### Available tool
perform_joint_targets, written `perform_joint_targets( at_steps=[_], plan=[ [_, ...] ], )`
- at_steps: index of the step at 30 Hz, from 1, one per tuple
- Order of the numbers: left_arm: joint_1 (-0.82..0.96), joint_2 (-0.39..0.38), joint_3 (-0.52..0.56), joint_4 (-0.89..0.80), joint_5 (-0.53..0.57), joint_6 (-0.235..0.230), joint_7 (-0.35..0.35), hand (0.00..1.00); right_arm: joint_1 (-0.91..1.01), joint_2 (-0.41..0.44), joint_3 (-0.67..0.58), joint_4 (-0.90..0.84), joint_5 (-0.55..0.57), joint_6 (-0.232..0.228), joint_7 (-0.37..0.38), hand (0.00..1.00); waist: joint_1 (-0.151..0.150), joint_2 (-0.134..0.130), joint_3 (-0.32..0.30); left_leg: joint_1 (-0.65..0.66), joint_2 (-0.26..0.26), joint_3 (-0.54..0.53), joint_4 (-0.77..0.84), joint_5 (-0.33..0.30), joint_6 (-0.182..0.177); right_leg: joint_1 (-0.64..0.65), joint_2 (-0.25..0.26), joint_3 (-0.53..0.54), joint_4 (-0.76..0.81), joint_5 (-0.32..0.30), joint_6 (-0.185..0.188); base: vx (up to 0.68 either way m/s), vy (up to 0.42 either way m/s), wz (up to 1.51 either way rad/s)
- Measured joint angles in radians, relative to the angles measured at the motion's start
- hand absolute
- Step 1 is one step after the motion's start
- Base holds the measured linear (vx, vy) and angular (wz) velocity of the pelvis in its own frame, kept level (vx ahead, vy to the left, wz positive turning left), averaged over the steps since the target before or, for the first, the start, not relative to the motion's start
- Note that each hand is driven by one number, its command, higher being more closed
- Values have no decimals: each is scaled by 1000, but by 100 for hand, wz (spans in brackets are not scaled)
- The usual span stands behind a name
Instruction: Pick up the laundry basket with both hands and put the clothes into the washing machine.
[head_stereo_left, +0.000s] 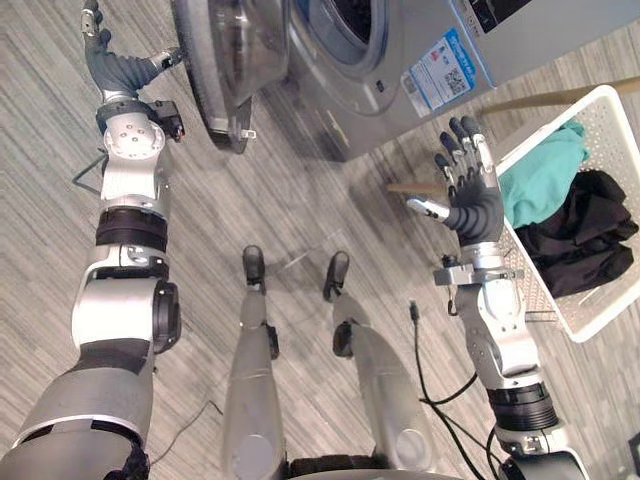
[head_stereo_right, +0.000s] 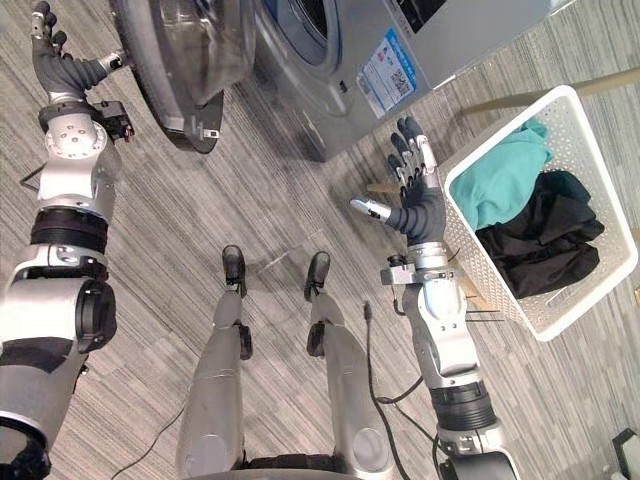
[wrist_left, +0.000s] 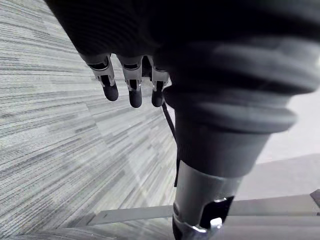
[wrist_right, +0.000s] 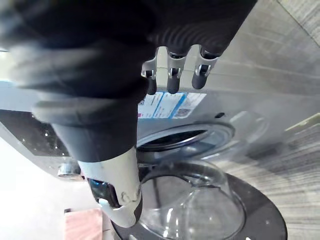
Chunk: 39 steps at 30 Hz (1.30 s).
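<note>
While both robot hands are empty, the white perforated plastic laundry basket (head_stereo_right: 585, 300) sits on a wooden-legged stool at the robot's right.
The right robot hand (head_stereo_right: 415, 205) hovers just beside its near rim, fingers spread straight; the left robot hand (head_stereo_right: 55, 60) is up by the silver-grey washing machine's (head_stereo_right: 340, 50) open door (head_stereo_right: 170, 70), fingers relaxed. Looks light and a bit flexy, only a soft teal garment (head_stereo_right: 500, 185) and a black garment (head_stereo_right: 545, 245) inside, so I'd grip opposite rims.
</note>
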Motion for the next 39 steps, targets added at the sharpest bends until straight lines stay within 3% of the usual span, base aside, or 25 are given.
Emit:
perform_joint_targets(
  at_steps=[6, 10, 12, 15, 18, 20, 25, 29, 32, 35, 39],
  plan=[
    [149, -58, 3, -59, -2, 0, 7, 0, 21, 26, -19, 10, -3, 0, 0, 0, 6, 10, -1, 49, -24, -2, -8, 0, 0, 10, -33, 0, 84, -47, 9, 33, 43, 9],
    [293, -127, -7, -287, -5, -14, 17, 0, 21, 27, -40, 63, -32, 0, -4, 0, 15, 21, -1, 69, -43, -14, -11, 0, -1, 10, -57, -2, 135, -76, 18, 23, 8, 14],
    [411, -236, -27, -429, 13, -48, 29, 0, 25, 27, -60, 125, -37, 0, -5, 0, 26, 74, -4, 87, -59, -29, -16, 0, 0, 21, -76, -9, 159, -93, 27, 14, 4, 23],
    [583, -364, -79, -570, 69, -64, 30, 0, 40, 44, -59, 187, -49, 17, -3, 0, 37, 121, -20, 129, -75, -35, -30, 0, 0, 52, -92, -9, 176, -110, 37, 19, 7, 11],
    [717, -462, -196, -636, 83, -70, 19, 0, 80, 74, -54, 215, -80, 24, 3, 0, 51, 140, -47, 158, -81, -43, -37, -6, -5, 78, -100, -12, 183, -126, 47, 12, -5, 10],
    [762, -479, -274, -657, 86, -72, -12, 0, 87, 88, -47, 230, -96, 34, 3, 0, 51, 142, -54, 171, -85, -43, -37, -9, -2, 87, -106, -11, 191, -132, 52, -6, -4, 3],
    [767, -462, -354, -642, 86, -82, -120, 0, 77, 103, -18, 306, -113, 60, 21, 0, 24, 141, -63, 192, -89, -24, -40, -17, 7, 95, -108, 9, 191, -131, 57, -46, -10, -9],
    [611, -396, -352, -395, 86, -70, -127, 0, 29, 102, -19, 386, -114, 75, 23, 0, 6, 139, -76, 189, -88, 4, -43, -16, 7, 80, -103, 35, 178, -112, 62, -41, -22, -20],
    [425, -303, -336, -207, 98, -48, -122, 0, -16, 100, -23, 403, -114, 82, 19, 0, -9, 132, -77, 177, -84, 45, -49, -16, 8, 65, -87, 72, 127, -67, 66, -33, -8, -43],
    [207, -154, -284, -19, 116, -38, -108, 0, -53, 101, -22, 402, -114, 82, 15, 0, -37, 95, -77, 154, -75, 78, -58, -8, 19, 61, -66, 101, 42, -3, 63, -12, -1, -41],
    [13, -52, -272, 106, 118, -30, -92, 0, -7, 91, -30, 339, -108, 74, 2, 0, -65, 28, -74, 121, -65, 110, -58, -2, 27, 52, -50, 126, -44, 55, 57, 5, -14, -25]
  ],
)
